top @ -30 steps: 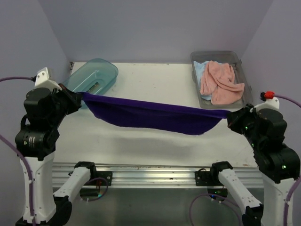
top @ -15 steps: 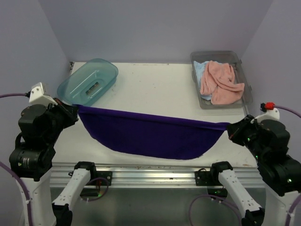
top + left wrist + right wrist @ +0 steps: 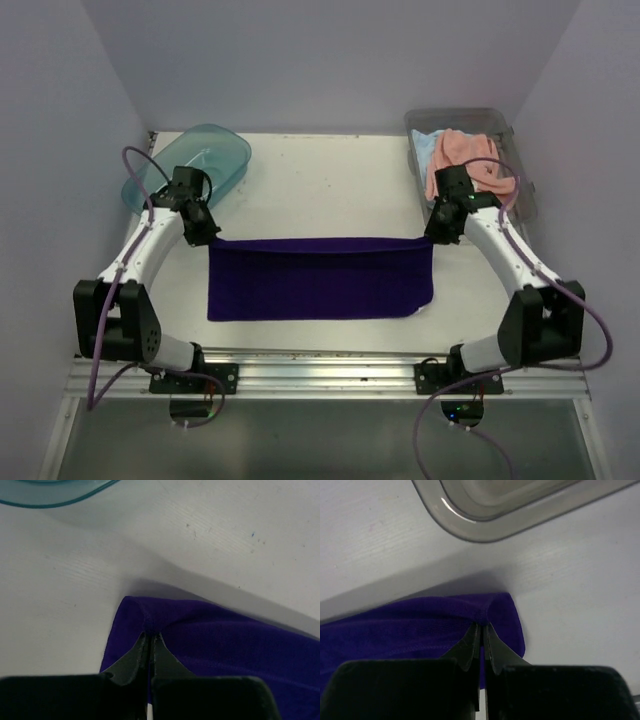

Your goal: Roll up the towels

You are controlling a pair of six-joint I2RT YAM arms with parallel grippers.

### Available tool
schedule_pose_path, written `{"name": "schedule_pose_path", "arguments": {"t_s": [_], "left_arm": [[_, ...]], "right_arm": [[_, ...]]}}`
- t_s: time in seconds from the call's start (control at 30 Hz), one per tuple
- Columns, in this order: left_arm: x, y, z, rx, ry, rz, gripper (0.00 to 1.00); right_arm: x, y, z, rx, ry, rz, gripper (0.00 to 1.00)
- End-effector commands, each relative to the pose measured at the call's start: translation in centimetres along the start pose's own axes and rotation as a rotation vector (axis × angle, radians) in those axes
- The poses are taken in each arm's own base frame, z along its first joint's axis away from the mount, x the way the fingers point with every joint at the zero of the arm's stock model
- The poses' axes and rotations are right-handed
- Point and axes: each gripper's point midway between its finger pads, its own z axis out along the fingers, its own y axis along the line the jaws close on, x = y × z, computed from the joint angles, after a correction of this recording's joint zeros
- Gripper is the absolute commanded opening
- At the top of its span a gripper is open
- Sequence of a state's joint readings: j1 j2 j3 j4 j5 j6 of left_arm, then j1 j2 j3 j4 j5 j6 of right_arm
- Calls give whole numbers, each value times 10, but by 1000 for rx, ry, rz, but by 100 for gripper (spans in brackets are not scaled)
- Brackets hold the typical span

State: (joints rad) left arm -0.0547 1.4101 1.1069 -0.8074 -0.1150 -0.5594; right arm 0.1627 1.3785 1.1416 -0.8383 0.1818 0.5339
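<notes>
The dark purple towel [image 3: 320, 278] lies partly on the white table as a wide rectangle, its far edge held up. My left gripper [image 3: 212, 236] is shut on its far left corner [image 3: 145, 620], a little above the table surface. At the far right corner [image 3: 490, 611] my right gripper [image 3: 431, 236] is likewise shut on the cloth. Both wrist views show black fingertips [image 3: 159, 652] pinching purple fabric. A salmon pink towel [image 3: 470, 178] and a light blue towel [image 3: 426, 146] lie crumpled in the clear grey bin [image 3: 522, 196] at the back right.
A teal translucent tub [image 3: 222, 146] lies at the back left, just behind the left arm; its rim [image 3: 50, 502] shows in the left wrist view. The grey bin's corner [image 3: 480, 532] sits just beyond the right gripper. Purple walls close in three sides.
Both arms swung forward and down from holding the purple towel stretched in the air. The towel's near part now lies on the table, its far edge still held up at its two far corners.
</notes>
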Motion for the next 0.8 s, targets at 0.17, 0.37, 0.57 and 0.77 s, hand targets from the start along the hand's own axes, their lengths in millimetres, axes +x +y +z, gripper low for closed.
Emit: {"name": "schedule_pose_path", "arguments": {"t_s": [0.17,0.37,0.57,0.77], "left_arm": [[-59,-19,20,-21,-123,-24,0],[-62,-22,26,-14,-115,-18,0],[-70,-23,22,-10,-148,-9,0],[-74,-28,19,11,-149,-5,0]], "right_arm": [[-70,33,30,-16,-151,0,0],[-72,35,27,-22,-148,4,0],[-75,32,10,-42,-196,13,0],[-83,37,7,-43,-184,-2,0]]}}
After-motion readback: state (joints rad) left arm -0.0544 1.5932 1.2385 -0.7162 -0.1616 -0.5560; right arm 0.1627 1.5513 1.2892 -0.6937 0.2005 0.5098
